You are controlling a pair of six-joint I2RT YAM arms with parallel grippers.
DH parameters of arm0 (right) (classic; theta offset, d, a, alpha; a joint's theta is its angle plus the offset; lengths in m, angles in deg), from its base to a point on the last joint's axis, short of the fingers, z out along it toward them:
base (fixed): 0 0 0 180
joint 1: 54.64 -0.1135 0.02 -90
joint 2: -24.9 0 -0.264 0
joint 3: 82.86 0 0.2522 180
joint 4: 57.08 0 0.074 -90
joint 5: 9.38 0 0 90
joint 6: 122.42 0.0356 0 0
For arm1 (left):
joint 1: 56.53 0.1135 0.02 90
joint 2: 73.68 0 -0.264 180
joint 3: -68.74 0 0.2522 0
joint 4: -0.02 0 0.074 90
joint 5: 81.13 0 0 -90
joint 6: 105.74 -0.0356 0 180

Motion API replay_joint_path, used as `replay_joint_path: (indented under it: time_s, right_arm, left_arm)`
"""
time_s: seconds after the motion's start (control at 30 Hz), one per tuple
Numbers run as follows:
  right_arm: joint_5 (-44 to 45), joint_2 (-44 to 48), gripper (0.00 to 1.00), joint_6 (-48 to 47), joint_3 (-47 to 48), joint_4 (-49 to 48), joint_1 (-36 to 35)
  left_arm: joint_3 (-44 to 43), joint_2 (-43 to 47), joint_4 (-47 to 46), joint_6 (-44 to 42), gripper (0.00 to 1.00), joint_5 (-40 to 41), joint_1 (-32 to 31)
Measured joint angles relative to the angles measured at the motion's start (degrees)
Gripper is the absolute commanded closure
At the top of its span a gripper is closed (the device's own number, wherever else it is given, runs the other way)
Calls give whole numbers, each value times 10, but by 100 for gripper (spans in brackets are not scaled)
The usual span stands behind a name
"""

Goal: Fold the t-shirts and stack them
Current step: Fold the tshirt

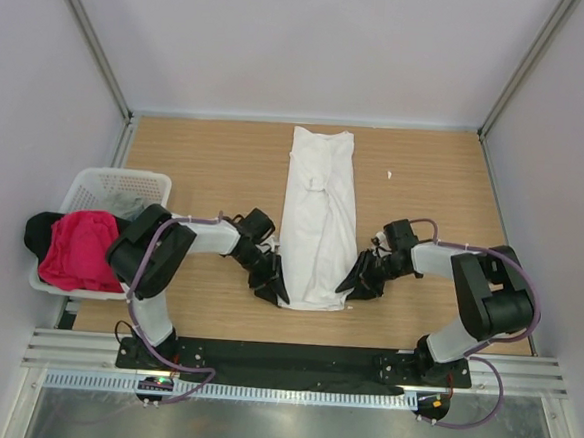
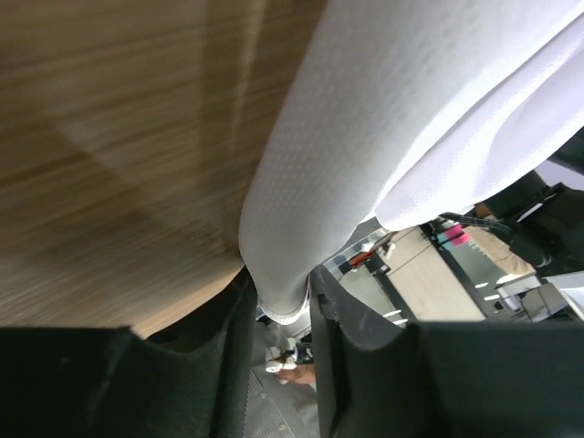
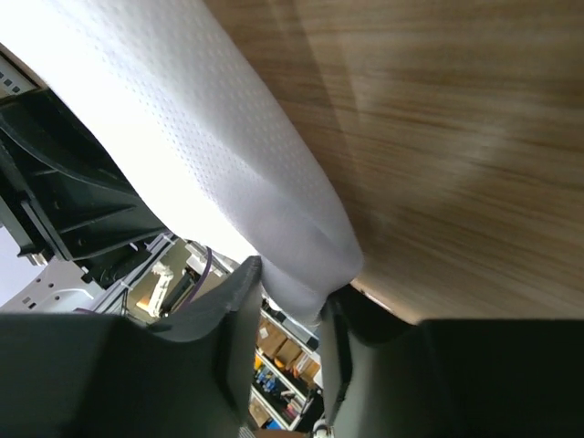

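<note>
A white t-shirt (image 1: pixel 318 216) lies in a long narrow folded strip down the middle of the wooden table. My left gripper (image 1: pixel 275 288) is closing on its near left corner, and the white cloth (image 2: pixel 301 228) runs between the fingers in the left wrist view. My right gripper (image 1: pixel 352 286) is closing on the near right corner, with the cloth (image 3: pixel 274 219) between its fingers. A pink-red t-shirt (image 1: pixel 81 249) and a black t-shirt (image 1: pixel 38 231) lie bunched over the basket at the left.
A white plastic lattice basket (image 1: pixel 124 185) stands at the table's left edge. A small white speck (image 1: pixel 389 174) lies on the table at the back right. Metal frame posts and pale walls bound the table on three sides.
</note>
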Motion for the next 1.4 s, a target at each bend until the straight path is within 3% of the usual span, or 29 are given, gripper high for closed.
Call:
replay_joint_path:
  time_s: [0.17,0.2,0.27,0.53,0.9,1.4]
  right_arm:
    - [-5,7,85,10,-14,-29,-1]
    - [-8,7,98,12,-14,-31,-1]
    - [-13,7,98,16,-14,-34,-2]
    - [-16,55,98,-12,35,23,5]
    - [-20,67,99,-55,158,74,80]
    - [-17,-187,99,-75,433,43,109]
  left_arm:
    - [0,-1,-12,0,78,2,-17]
    - [-1,-1,-13,0,88,2,-19]
    - [-7,-1,-13,-3,100,2,-22]
    - [-70,7,17,-52,100,8,-22]
    - [-287,0,116,-165,100,14,23]
    - [-487,-164,125,-206,100,14,100]
